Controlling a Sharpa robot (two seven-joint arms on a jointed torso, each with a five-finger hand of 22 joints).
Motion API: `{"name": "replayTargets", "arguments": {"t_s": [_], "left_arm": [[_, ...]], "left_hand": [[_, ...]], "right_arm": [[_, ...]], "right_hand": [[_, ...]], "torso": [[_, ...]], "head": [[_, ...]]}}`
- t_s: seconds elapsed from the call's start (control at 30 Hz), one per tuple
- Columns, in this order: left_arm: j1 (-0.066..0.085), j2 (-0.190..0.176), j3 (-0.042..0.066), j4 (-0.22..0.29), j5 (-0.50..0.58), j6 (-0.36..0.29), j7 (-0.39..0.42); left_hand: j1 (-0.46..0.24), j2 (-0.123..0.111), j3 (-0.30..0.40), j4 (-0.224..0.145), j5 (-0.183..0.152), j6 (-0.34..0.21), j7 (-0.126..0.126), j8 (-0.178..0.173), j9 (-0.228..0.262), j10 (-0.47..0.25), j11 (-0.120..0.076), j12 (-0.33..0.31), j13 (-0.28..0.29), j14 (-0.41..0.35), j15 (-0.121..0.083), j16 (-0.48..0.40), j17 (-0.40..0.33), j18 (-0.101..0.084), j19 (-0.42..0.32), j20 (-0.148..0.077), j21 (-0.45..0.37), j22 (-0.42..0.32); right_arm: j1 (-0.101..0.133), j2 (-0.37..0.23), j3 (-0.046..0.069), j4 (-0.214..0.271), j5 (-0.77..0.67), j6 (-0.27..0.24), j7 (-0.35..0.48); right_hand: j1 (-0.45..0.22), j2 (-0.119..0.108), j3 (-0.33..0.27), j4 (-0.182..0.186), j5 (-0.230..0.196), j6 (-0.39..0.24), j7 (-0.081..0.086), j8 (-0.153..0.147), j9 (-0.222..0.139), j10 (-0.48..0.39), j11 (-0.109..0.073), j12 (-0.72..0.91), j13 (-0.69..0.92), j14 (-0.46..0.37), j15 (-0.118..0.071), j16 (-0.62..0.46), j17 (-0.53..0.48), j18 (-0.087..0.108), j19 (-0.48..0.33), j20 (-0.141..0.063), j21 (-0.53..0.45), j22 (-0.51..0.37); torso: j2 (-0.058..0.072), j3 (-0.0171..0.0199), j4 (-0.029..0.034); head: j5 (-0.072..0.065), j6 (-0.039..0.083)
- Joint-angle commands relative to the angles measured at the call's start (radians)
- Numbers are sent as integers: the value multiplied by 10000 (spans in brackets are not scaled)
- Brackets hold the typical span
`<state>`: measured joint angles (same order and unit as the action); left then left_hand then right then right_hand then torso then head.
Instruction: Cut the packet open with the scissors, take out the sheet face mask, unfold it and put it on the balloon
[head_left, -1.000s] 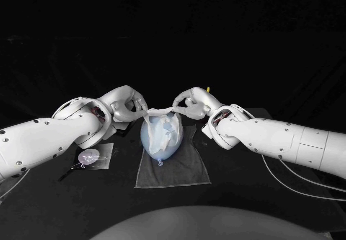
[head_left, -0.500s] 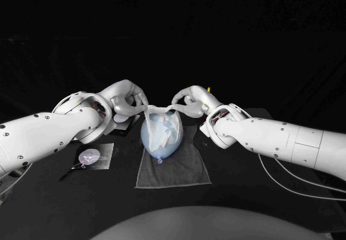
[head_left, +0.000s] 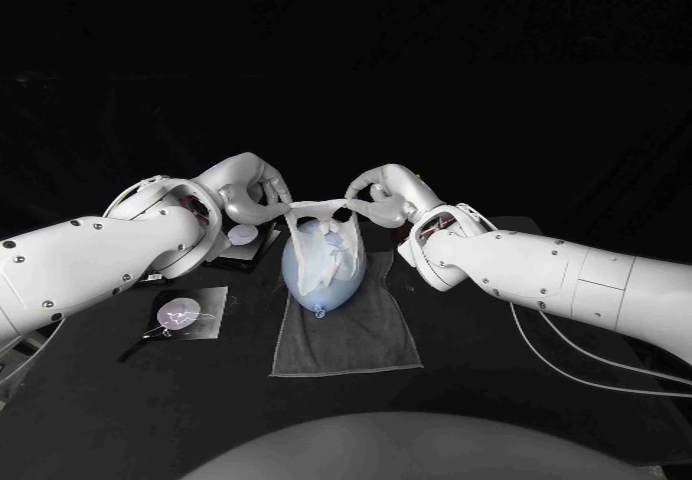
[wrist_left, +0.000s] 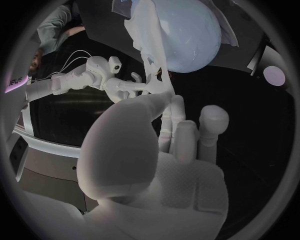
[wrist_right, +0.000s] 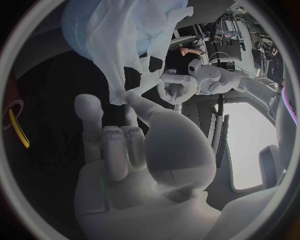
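Both hands moved slightly, mask top edge stretched tauter. My left hand (head_left: 248, 196) pinches one corner of the sheet mask (head_left: 326, 240). It hangs between my fingers, draped on the balloon (head_left: 309, 286) just below, on a grey cloth (head_left: 353, 340). My right hand (head_left: 382, 198) pinches the other corner.

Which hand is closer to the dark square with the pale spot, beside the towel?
Left. The left hand pinches the sheet mask over the balloon, on the same side as the dark square; the right hand pinches the mask's other end, across the balloon from it.
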<state>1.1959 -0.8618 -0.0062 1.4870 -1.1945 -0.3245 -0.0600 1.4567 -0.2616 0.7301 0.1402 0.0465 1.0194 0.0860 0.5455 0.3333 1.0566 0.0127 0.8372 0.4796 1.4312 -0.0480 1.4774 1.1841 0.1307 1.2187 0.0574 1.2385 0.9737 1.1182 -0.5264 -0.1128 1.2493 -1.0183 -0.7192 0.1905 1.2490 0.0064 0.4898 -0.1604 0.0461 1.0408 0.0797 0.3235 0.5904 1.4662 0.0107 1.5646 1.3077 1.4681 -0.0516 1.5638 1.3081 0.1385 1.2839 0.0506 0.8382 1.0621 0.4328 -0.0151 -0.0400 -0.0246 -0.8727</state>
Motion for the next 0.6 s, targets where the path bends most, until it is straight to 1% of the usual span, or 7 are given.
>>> {"name": "replayTargets", "arguments": {"t_s": [0.03,0.23,0.47,0.53,0.6], "left_arm": [[23,92,8,-111,-240,57,-86],[19,298,-21,-327,-280,80,-144],[5,552,-118,-568,-292,136,-297],[2,600,-140,-631,-293,157,-359],[1,628,-153,-674,-293,156,-404]], "left_hand": [[-36,49,211,-156,32,-29,-3,37,906,32,-13,50,10,70,-11,32,-9,-78,76,20,60,17],[-47,49,223,-168,32,-30,-2,39,911,31,-12,52,14,76,-10,35,8,-76,72,20,58,10],[-68,48,238,-180,31,-33,1,41,918,30,-10,55,19,74,-9,33,0,-76,74,20,60,13],[-79,49,254,-194,31,-37,2,42,923,27,-9,56,23,68,-9,27,-21,-73,67,20,54,0],[-79,49,254,-194,31,-37,2,42,923,27,-9,56,23,68,-9,27,-21,-73,67,20,54,0]], "right_arm": [[30,107,9,-192,21,-5,-139],[54,275,7,-439,-21,242,-335],[65,548,-16,-775,-269,985,-876],[65,614,-26,-857,-360,1153,-1043],[64,656,-32,-917,-402,1218,-1144]], "right_hand": [[-40,95,63,24,25,72,-20,35,318,1046,-74,62,2631,1027,-61,70,2627,104,-38,-13,-57,-38],[-49,91,80,19,26,50,-16,38,322,1046,-72,62,2631,1027,-61,70,2627,114,-59,-13,-110,-72],[-78,74,125,4,26,-9,-3,51,335,985,-63,-23,2561,1027,-55,70,2627,136,-120,-12,-249,-159],[-102,67,145,4,25,-42,5,60,344,958,-56,-62,2529,1027,-49,70,2627,146,-152,-9,-315,-198],[-115,63,154,5,24,-58,8,65,348,931,-53,-100,2498,1027,-47,70,2627,150,-166,-8,-345,-216]], "torso": [[-1,-2,2],[17,-11,-2],[9,-5,1],[4,-1,6],[1,0,8]], "head": [[-8,1],[-5,1],[0,1],[1,1],[9,1]]}}
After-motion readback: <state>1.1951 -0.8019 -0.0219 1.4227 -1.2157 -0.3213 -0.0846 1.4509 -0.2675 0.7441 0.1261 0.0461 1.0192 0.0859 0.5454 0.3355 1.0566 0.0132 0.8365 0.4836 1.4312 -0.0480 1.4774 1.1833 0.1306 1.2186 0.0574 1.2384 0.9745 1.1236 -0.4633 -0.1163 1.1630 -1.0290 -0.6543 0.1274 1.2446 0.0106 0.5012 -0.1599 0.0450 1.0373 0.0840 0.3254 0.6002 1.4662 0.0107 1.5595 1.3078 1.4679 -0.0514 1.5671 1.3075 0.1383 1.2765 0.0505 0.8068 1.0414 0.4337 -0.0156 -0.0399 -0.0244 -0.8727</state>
